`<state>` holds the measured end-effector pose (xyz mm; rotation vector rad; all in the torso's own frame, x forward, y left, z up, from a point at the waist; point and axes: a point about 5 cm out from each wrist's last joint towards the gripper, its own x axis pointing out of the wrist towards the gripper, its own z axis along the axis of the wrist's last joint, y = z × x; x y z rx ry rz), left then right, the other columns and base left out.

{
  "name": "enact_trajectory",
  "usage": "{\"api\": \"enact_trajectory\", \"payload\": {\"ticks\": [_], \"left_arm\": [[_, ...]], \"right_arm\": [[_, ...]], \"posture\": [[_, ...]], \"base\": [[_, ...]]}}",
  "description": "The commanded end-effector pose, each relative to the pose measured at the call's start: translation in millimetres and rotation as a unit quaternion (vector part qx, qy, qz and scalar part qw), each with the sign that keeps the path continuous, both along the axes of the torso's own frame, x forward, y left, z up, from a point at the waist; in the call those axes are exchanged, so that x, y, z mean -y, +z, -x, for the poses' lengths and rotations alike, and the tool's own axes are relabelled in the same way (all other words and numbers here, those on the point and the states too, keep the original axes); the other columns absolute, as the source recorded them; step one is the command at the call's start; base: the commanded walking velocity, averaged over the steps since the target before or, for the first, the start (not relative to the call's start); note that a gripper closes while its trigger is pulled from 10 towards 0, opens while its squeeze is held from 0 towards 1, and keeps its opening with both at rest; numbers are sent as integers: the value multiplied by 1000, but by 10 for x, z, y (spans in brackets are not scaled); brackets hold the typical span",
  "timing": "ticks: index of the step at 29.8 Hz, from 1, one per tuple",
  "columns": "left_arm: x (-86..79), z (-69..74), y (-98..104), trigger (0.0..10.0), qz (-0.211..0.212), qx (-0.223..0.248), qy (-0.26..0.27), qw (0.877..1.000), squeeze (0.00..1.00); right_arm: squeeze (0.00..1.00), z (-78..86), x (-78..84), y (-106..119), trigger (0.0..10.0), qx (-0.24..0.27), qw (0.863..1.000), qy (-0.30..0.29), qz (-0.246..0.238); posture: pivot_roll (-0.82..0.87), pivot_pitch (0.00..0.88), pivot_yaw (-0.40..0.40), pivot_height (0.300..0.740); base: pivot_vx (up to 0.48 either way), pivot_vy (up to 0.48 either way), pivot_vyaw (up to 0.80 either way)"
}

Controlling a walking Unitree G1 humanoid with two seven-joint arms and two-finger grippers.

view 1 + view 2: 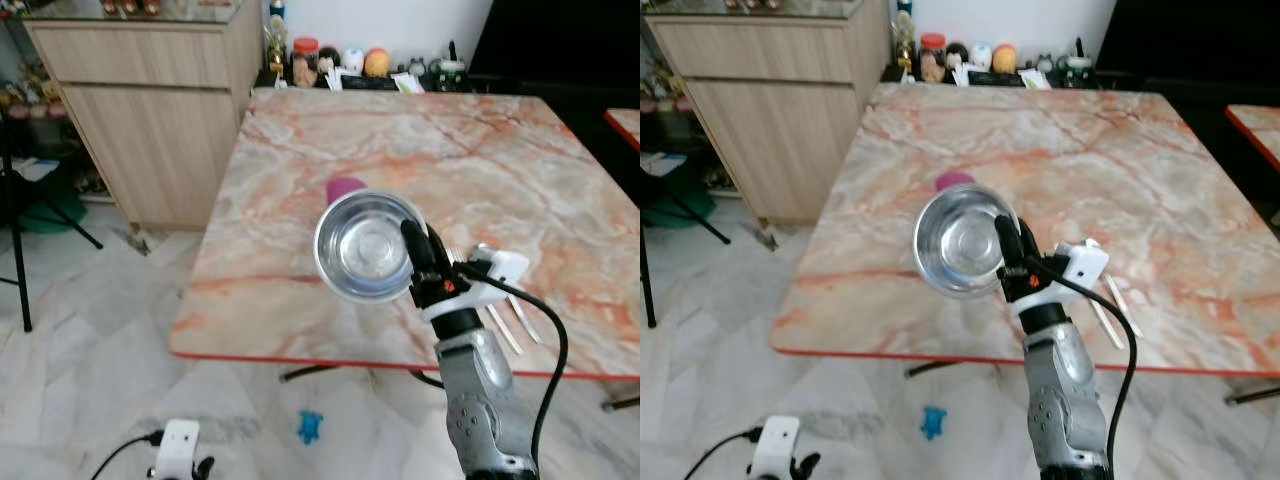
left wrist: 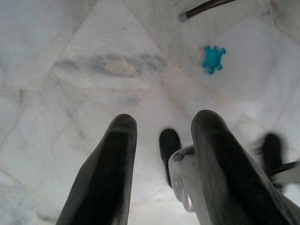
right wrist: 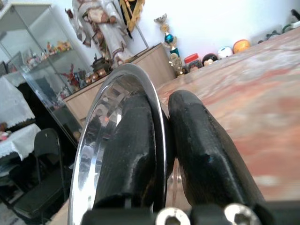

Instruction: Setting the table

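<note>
Steel bowl (image 1: 367, 246) sits pinched by its rim in the right gripper (image 1: 418, 252), held tilted above the near part of the marble table (image 1: 480, 160), its hollow facing up toward the head camera. In the right wrist view one black finger lies inside the bowl and the other against its outer wall, with the shiny rim clamped between them. A pink cup (image 1: 345, 187) stands on the table just behind the bowl, partly hidden by the bowl's rim. A fork and a spoon (image 1: 515, 320) lie on the table near its front edge, just beside the right gripper's white wrist mount, on the side away from the bowl. Jars and small figures (image 1: 340, 62) line the table's far edge against the wall. A wooden cabinet (image 1: 150, 110) stands beside the table's far left corner. The left gripper (image 2: 161, 159) hangs low over the pale marble floor (image 2: 84, 70) in front of the table, its two fingers spread apart and holding nothing. A small blue toy (image 1: 310, 427) lies on the floor below the table's front edge.
</note>
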<state>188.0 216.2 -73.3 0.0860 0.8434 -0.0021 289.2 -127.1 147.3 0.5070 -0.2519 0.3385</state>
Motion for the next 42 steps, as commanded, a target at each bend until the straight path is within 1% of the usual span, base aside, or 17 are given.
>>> {"api": "enact_trajectory", "payload": {"ticks": [1,16,31,35,37,38,40,42], "left_arm": [[65,25,-28,10000,5,-8,-6,1000,0],[69,19,-26,10000,5,-7,-6,1000,0],[71,21,-27,10000,4,-7,-6,1000,0],[69,24,-28,10000,5,-7,-6,1000,0],[66,24,-27,10000,5,-7,-5,1000,0],[64,25,-27,10000,4,-7,-5,1000,0],[59,30,-29,10000,4,-8,-6,1000,0],[59,30,-30,10000,3,-9,-7,1000,0]], "right_arm": [[0,11,42,40,10000,8,1000,-15,-4],[0,4,76,31,10000,2,1000,-27,-12],[0,0,97,41,10000,3,999,-31,-10],[0,22,114,44,10000,3,1000,-28,5],[0,60,192,51,10000,5,999,-32,32],[0,94,311,53,10000,3,998,-44,45],[0,155,489,51,10000,-1,996,-61,66],[0,181,551,49,10000,-3,995,-65,76]], "posture": [[-2,63,5,740],[-7,64,7,740],[-9,65,5,740],[-12,66,2,740],[-16,68,3,740],[-25,68,4,740],[-31,68,4,740],[-35,67,3,740]], "base": [[0,-480,0],[0,-480,0],[0,-480,0],[0,-480,0],[0,-480,0],[0,-480,0],[0,-480,0],[0,-480,0]]}}
